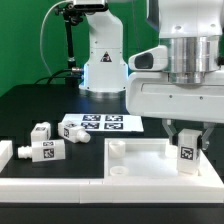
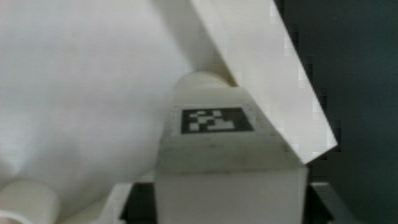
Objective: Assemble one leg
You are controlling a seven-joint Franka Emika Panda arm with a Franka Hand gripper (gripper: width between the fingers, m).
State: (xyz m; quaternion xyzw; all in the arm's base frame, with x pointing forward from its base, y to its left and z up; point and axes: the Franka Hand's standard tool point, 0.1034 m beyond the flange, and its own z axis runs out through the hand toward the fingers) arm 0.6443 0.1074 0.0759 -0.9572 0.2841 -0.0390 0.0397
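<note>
My gripper (image 1: 186, 148) is shut on a leg (image 1: 186, 156), a stubby white peg with a square tag, and holds it upright over the right end of the large white panel (image 1: 140, 160). In the wrist view the leg (image 2: 217, 140) fills the middle between my gripper's (image 2: 226, 206) dark fingers (image 2: 143, 205). Its far end is at the panel's corner, beside the raised rim (image 2: 263, 70). I cannot tell whether the leg touches the panel. Three other legs (image 1: 40, 131) (image 1: 46, 152) lie on the black table at the exterior view's left.
The marker board (image 1: 98, 125) lies on the table behind the panel. A long white rail (image 1: 50, 184) runs along the front, with a white block (image 1: 5, 155) at its left end. The robot's base (image 1: 103, 60) stands at the back.
</note>
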